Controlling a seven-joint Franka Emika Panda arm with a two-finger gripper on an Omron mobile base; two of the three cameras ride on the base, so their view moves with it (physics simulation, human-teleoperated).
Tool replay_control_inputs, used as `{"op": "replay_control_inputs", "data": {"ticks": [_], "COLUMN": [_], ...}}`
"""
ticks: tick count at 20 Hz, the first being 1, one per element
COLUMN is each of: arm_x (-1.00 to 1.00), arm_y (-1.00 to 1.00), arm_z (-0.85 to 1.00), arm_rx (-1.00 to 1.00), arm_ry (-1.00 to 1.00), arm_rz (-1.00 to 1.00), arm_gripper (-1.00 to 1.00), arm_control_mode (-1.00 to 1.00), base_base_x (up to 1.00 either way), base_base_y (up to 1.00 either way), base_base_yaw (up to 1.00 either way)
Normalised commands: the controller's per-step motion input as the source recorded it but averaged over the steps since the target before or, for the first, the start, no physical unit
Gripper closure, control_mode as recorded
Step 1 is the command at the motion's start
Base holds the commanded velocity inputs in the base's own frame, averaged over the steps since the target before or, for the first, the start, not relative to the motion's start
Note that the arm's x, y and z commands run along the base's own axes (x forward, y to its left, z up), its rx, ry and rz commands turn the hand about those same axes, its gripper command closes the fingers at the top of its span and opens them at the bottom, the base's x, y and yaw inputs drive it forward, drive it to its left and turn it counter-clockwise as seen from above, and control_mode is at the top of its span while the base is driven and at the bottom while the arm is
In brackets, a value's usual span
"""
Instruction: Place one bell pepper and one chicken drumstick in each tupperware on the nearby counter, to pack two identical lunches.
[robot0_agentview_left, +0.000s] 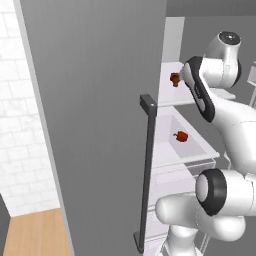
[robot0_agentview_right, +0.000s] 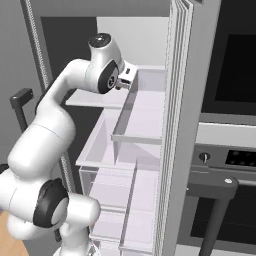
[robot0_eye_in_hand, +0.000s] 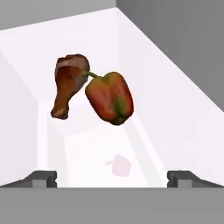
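The pincer is spread wide and empty, aimed into the fridge; just ahead of it lie a bell pepper and drumstick, ready for picking.

Open fridge door walling off the left, its handle beside the arm, shelf ahead bare up to the drumstick and pepper, these two touching, white walls close on both sides, gripper jaws wide apart.
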Motion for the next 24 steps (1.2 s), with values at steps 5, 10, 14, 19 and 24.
{"op": "replay_control_inputs", "data": {"ticks": [5, 10, 14, 19, 24], "arm_x": [0.50, 0.58, 0.54, 0.48, 0.21], "arm_y": [-0.22, -0.12, 0.00, -0.02, 0.00], "arm_z": [-0.17, -0.08, -0.08, -0.14, -0.34], "arm_rx": [0.01, 0.00, 0.00, 0.00, 0.00], "arm_ry": [0.00, 0.00, 0.00, 0.00, 0.00], "arm_rz": [0.00, 0.00, 0.00, 0.00, 0.00], "arm_gripper": [-1.00, -1.00, -1.00, -1.00, 1.00], "arm_control_mode": [-1.00, -1.00, -1.00, -1.00, -1.00], "base_base_x": [0.00, 0.00, 0.00, 0.00, 0.00], "base_base_y": [0.00, 0.00, 0.00, 0.00, 0.00], "base_base_yaw": [0.00, 0.00, 0.00, 0.00, 0.00]}}
